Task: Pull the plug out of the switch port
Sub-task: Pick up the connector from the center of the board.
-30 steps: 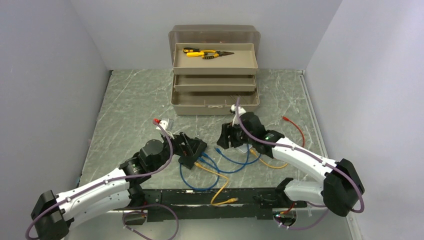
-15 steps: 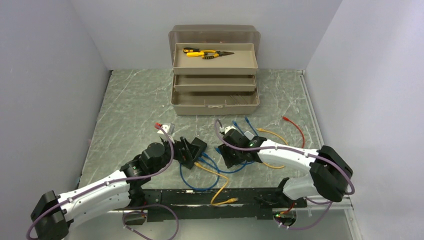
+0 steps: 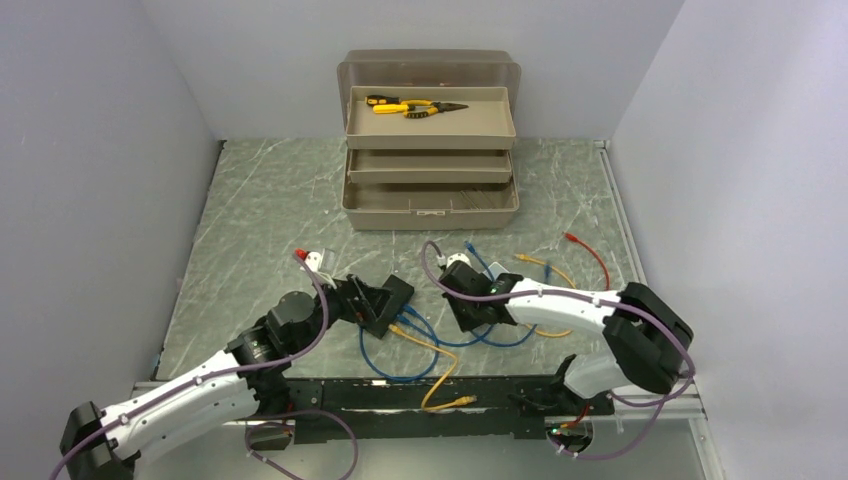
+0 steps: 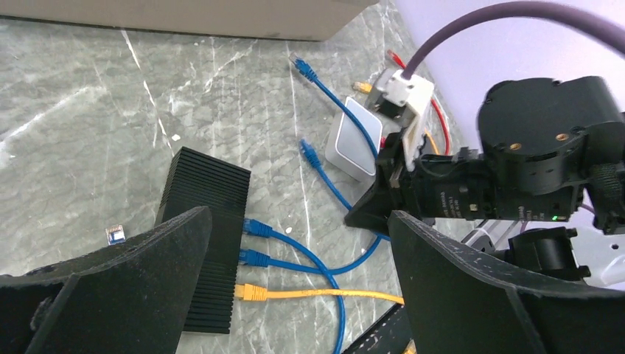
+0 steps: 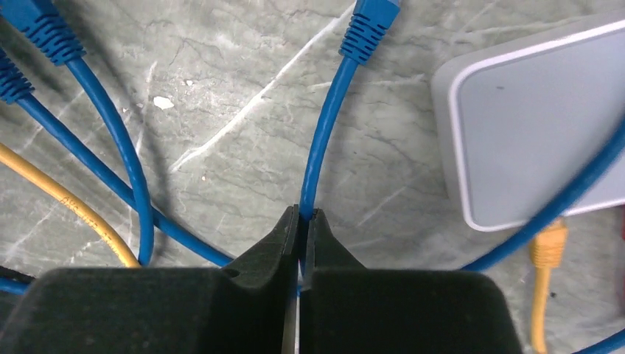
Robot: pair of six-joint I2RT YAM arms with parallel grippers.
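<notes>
The switch (image 4: 206,228), a black ribbed box, lies on the marble table with two blue plugs (image 4: 257,228) and a yellow plug (image 4: 250,293) in its ports. My left gripper (image 4: 298,221) hovers over it, open, one finger above the switch and the other beyond the cables. In the top view the switch (image 3: 388,298) sits under the left gripper (image 3: 362,300). My right gripper (image 5: 301,215) is shut on a blue cable (image 5: 318,147) whose loose plug (image 5: 367,29) lies free on the table beside a white box (image 5: 538,125). In the top view the right gripper (image 3: 470,310) stands over the cable tangle.
An open beige toolbox (image 3: 430,190) with pliers (image 3: 410,106) in its top tray stands at the back. Loose blue, yellow and red cables (image 3: 590,255) trail right of the switch. A yellow plug (image 5: 547,247) lies by the white box. Walls close both sides.
My right gripper came down from near the toolbox to the cables and shut on the blue cable. The left arm shifted slightly and stays open over the switch.
</notes>
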